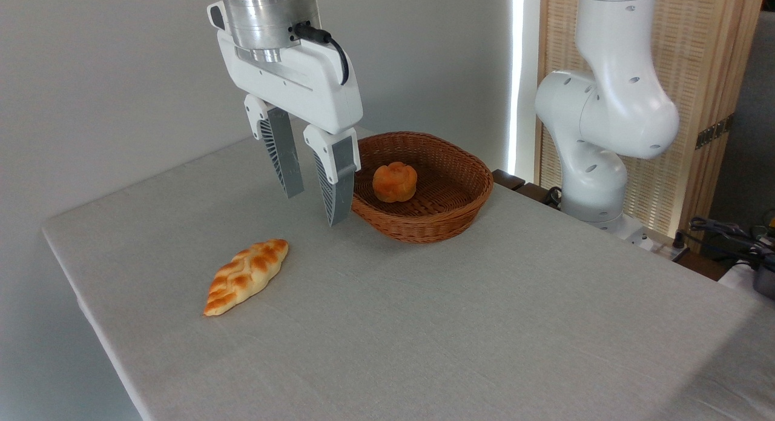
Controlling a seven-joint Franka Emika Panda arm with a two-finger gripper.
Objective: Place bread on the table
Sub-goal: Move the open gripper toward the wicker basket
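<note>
The bread (395, 181), a small round orange-golden bun with a knotted top, lies inside the brown wicker basket (451, 212) at the back of the table (460, 324). My gripper (315, 206) hangs above the table just left of the basket's rim. It is open and empty, its two grey ribbed fingers (284, 160) pointing down. The bun is to the right of the fingertips, apart from them.
A longer, paler braided loaf (246, 275) lies on the grey cloth at front left of the gripper. The arm's white base (596, 166) stands off the table's far right edge, with cables and gear (738, 239) beyond. The table's left edge is close.
</note>
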